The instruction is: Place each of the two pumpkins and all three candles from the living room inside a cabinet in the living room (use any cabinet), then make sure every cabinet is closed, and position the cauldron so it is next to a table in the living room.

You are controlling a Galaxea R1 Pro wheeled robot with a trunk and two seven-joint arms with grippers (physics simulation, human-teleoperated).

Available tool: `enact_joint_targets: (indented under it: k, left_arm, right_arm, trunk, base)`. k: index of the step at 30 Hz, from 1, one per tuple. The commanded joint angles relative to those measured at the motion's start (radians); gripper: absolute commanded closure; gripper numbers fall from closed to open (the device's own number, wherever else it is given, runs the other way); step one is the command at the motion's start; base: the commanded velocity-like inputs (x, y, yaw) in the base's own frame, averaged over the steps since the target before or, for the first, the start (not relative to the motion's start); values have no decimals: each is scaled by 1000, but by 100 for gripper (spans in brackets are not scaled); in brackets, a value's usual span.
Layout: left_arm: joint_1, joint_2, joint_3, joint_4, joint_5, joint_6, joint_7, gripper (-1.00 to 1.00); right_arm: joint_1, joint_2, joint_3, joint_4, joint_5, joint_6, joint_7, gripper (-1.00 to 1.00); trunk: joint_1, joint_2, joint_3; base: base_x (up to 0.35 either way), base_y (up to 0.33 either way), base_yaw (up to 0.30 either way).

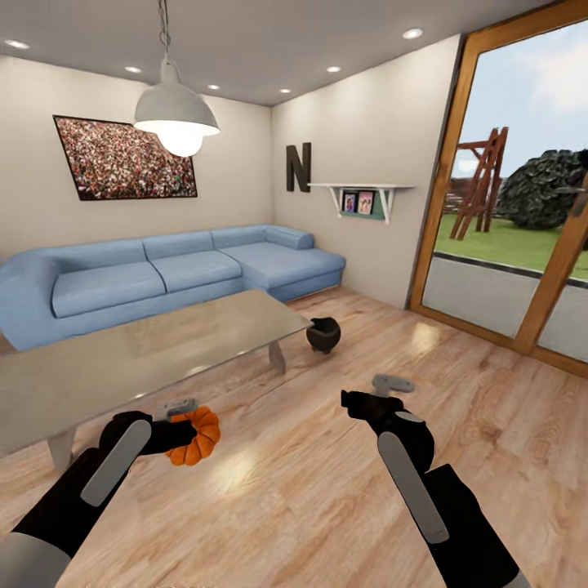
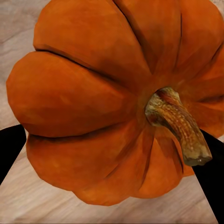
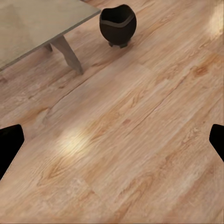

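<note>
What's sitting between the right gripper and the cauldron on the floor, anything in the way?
Nothing visible. Bare wood floor runs from the right gripper to the cauldron. The table and its slanted leg stand off to one side, and the gripper looks open and empty.

One pumpkin held above the floor, cauldron beside the table

The ribbed orange pumpkin (image 1: 196,436) is in the left gripper (image 1: 181,418); the black cauldron (image 1: 323,334) stands upright near the grey table (image 1: 139,351) corner.

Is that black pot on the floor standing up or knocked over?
Upright: the cauldron stands on the wood floor with its wide mouth facing up, beside the table corner.
</note>
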Motion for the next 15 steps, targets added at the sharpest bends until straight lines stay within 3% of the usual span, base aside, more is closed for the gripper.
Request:
enact_joint_targets:
  k: [1,7,15]
  left_arm:
    - [-1,1,-3,-1,8,1,11,100]
    - [-2,1,-3,-1,10,1,12,100]
    - [-2,1,-3,-1,11,0,12,100]
  right_arm:
    - [-1,0,1,-1,-9,2,-10,-100]
    - [-2,3,3,-1,-9,3,-10,-100]
    - [-2,5,4,-1,-9,3,-10,-100]
  trunk:
    - [-4,7,3]
    - [-27,49,27]
    - [-58,105,59]
  base:
    - [-26,0,243]
    - [-18,0,243]
    - [-153,9,243]
